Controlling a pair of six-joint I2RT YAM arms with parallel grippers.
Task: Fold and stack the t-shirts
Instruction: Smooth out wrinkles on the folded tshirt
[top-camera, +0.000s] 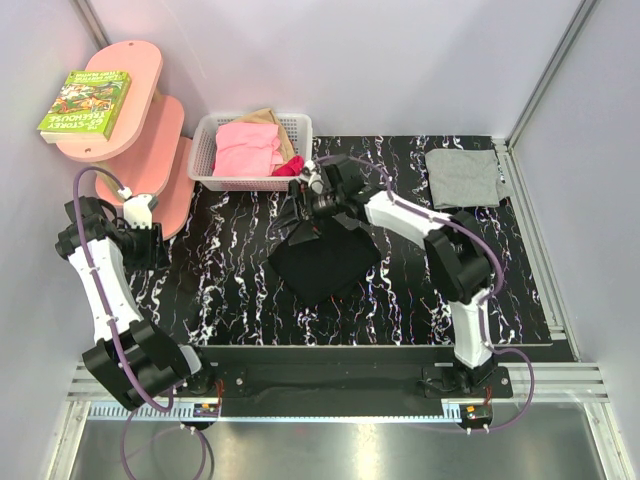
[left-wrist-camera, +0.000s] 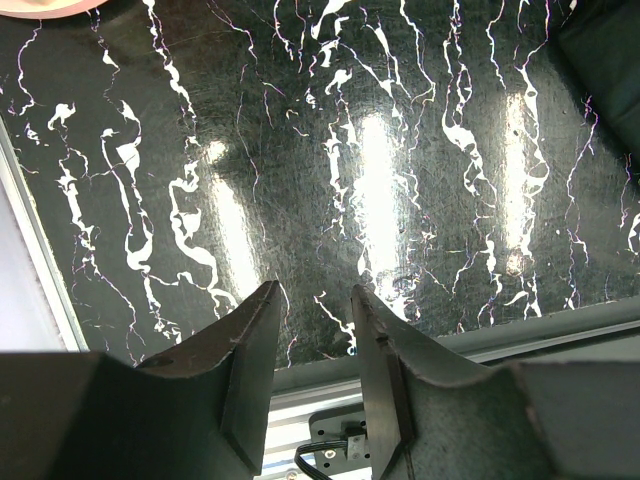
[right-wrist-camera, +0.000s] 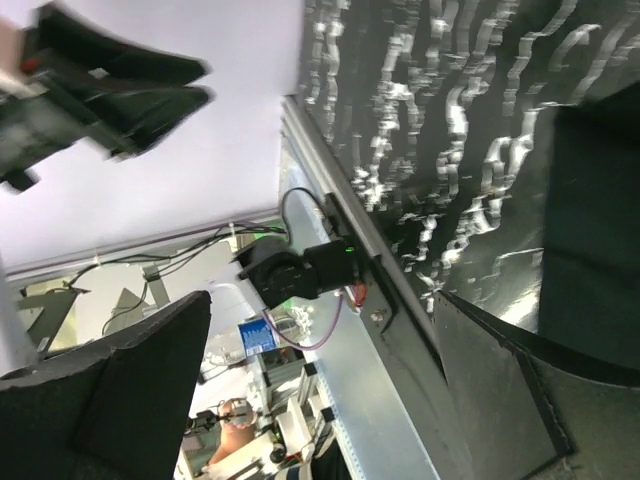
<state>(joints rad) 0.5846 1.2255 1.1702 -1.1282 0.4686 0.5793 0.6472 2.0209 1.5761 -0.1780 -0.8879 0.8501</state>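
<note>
A black t-shirt (top-camera: 322, 262) lies folded into a rough square in the middle of the black marbled table (top-camera: 230, 290). Its print does not show. The light grey t-shirt (top-camera: 463, 177) lies folded at the far right corner. My right gripper (top-camera: 303, 198) hangs over the black shirt's far left corner, tilted and open wide with nothing between its fingers (right-wrist-camera: 322, 300). A dark edge of that shirt (right-wrist-camera: 590, 200) shows in the right wrist view. My left gripper (top-camera: 152, 243) is drawn back at the left side, partly open and empty (left-wrist-camera: 315, 292). The black shirt (left-wrist-camera: 610, 60) sits far off in its view.
A white basket (top-camera: 205, 150) with pink and tan clothes stands at the far edge. A pink three-tier shelf (top-camera: 140, 120) with a green book (top-camera: 85, 103) on it stands at the far left, close to my left arm. A metal rail (left-wrist-camera: 500, 340) runs along the near edge.
</note>
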